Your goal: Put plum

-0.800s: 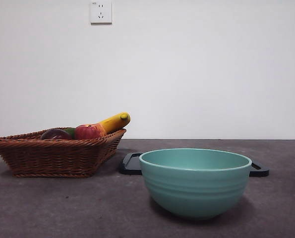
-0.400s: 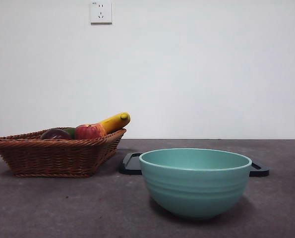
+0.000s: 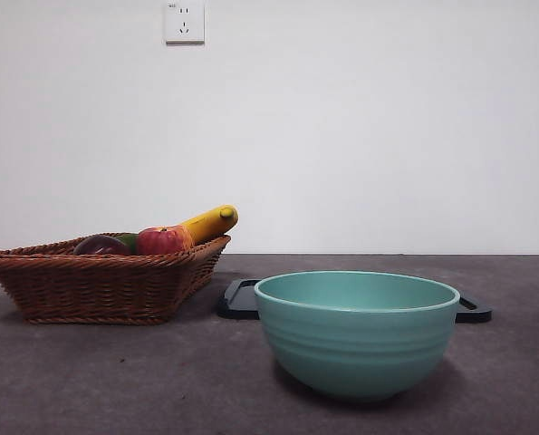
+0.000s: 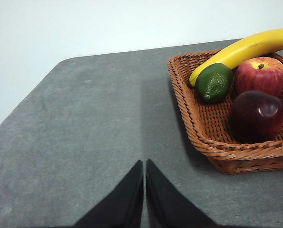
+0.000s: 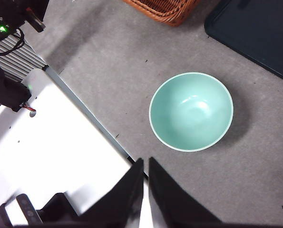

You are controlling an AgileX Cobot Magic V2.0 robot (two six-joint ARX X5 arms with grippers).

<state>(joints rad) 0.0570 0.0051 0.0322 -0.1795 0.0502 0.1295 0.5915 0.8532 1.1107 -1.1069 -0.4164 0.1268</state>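
Right, here I am with both arms parked high, nothing in hand. My left gripper [image 4: 144, 190] has its jaws pressed together with only a hairline between them, empty, hanging over bare table just beside the wicker basket [image 4: 193, 118]. My right gripper [image 5: 145, 190] is the same story, jaws closed on nothing, well above the teal bowl [image 5: 191, 111] and far from the basket.

The plum [image 4: 256, 115] sits inside the basket at its near corner, leaning on the woven rim (glossy, dark maroon, almost black in the shade). It touches the red apple [image 4: 259, 76] behind it; the green avocado [image 4: 213, 81] lies beside that, and the yellow banana [image 4: 246, 50] stretches along the basket's far side, its tip poking over the edge.

The basket is rough brown weave with low flaring walls, so I judge a top-down reach easy. The bowl is smooth glazed ceramic, wide-mouthed, probably the drop spot. A black tray [image 3: 240, 299] lies behind the bowl.
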